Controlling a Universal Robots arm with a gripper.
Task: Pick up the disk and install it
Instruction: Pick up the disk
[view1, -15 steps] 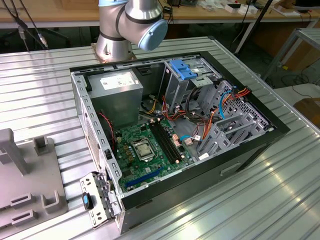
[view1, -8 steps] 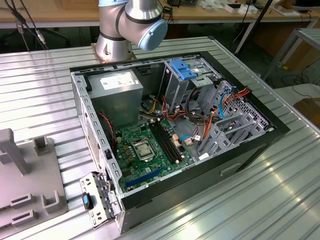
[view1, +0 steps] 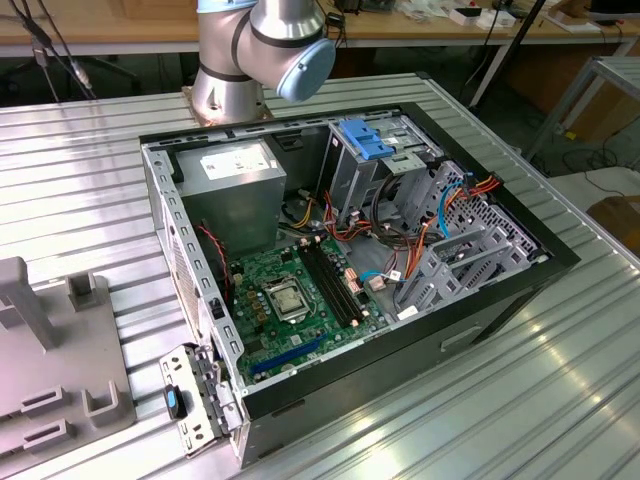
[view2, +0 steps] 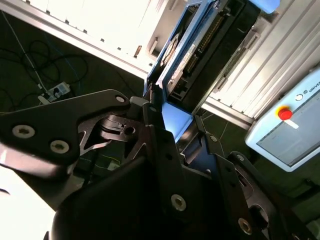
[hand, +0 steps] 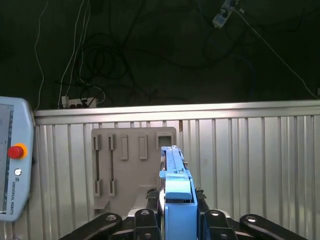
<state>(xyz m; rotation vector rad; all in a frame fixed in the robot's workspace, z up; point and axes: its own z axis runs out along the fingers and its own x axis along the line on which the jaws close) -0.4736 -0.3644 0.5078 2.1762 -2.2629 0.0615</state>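
Bright blue plastic frames the flat grey metal hard-drive disk (hand: 177, 210), which sits edge-on in the black tool (hand: 176, 200). The tool's jaws are drawn in narrow and press against the disk's two flat sides. In both wrist views the disk juts out from between the jaws. The second wrist view shows the disk's (view2: 192, 55) dark underside and blue side rail beyond the tool (view2: 176, 120).

In the first wrist view, the ribbed aluminium tabletop (hand: 250, 160) lies behind the disk, with a grey slotted plastic plate (hand: 130, 170) resting on it in line with the disk's edge. A pale grey teach pendant (hand: 15, 160) with a red round button (hand: 16, 151) stands off to one side, well apart from the disk.

In the exterior view, the silver-and-blue robot arm base (view1: 250, 60) stands at twelve o'clock. A black open computer case (view1: 480, 320) lies on its side in the middle of the tabletop (view1: 80, 190). Inside the case are:
- a grey metal power-supply box with a white label (view1: 235, 190), at eleven o'clock
- a pale blue ribbed plastic latch (view1: 365, 140), at one o'clock
- a green motherboard (view1: 290, 300), toward six o'clock

A grey moulded fixture (view1: 50, 370) rests at eight o'clock, apart from the case.
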